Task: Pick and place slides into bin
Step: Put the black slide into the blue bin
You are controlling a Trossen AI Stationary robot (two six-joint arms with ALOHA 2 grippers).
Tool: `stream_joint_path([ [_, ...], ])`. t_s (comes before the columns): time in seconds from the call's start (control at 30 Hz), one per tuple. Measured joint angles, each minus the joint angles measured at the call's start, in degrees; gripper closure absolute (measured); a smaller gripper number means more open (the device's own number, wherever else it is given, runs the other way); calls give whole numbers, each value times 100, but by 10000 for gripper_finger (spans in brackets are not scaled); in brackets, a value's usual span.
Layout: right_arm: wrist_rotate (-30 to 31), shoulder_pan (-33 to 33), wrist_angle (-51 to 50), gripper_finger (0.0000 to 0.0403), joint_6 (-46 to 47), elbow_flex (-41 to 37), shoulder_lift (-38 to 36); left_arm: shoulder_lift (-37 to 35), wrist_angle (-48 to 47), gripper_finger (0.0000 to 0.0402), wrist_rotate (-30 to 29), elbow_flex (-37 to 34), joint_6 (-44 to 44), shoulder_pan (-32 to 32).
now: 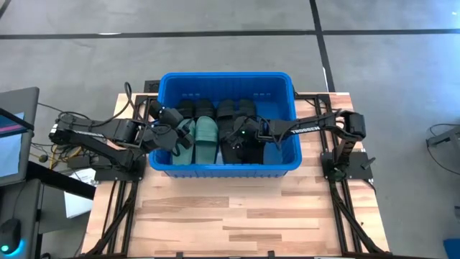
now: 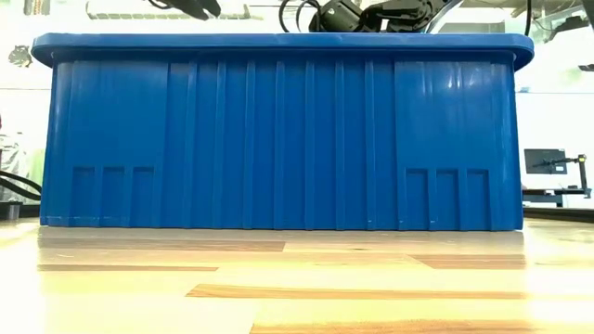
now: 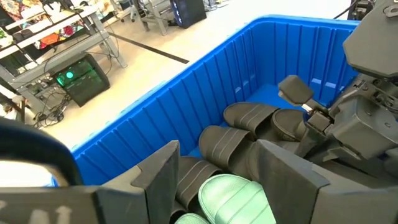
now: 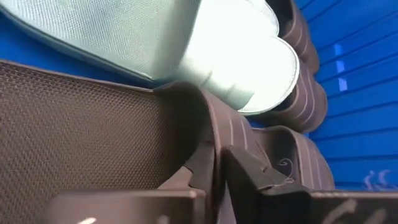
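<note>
Slides packed into a large rectangular bright blue plastic bin [image 1: 223, 75], set against the far edge of a pale wooden slatted table [image 1: 237, 212]. Right gripper [image 1: 243, 135] down inside the bin's right half, jaws nearly together and pinching the strap of a matte black rubber slide [image 4: 205, 143], with the sole apparently resting on others below. Left gripper [image 1: 175, 134] hovering over the bin's left half, jaws half open and empty, just above a pair of sage green rubber slides [image 1: 201, 138].

Judged to be the release step. To do it well: part the jaws fully before lifting, rise straight up clear of the strap so as not to drag the slide back out, and keep away from the left arm working close by over the same bin. No call for a gentler drop, with the slide already low among the rest.

Green pair lying side by side, long axes running from the bin's near wall to its far wall. More black slides [image 3: 249, 118] ranked along the far wall, straps up. Held black slide seemingly on the same near-to-far line, toe end impossible to tell. Every slide in sight already within the walls.
</note>
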Motion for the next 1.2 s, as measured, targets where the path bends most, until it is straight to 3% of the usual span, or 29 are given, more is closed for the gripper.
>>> stream_joint_path([
  [0.43, -864, -13, -211, 272, 385, 12, 11, 2, 0, 203, 8, 0, -48, 0],
  [0.8, -1071, -11, -674, 177, 342, 603, 11, 2, -2, 203, 92, -4, -50, 0],
  [0.97, -1124, -49, -1385, 169, 154, 1063, 11, 2, -16, 203, 91, -4, -50, 0],
  [1.2, -878, -389, -2134, 202, 75, 1683, 11, 4, -79, 203, 90, -4, -39, 0],
])
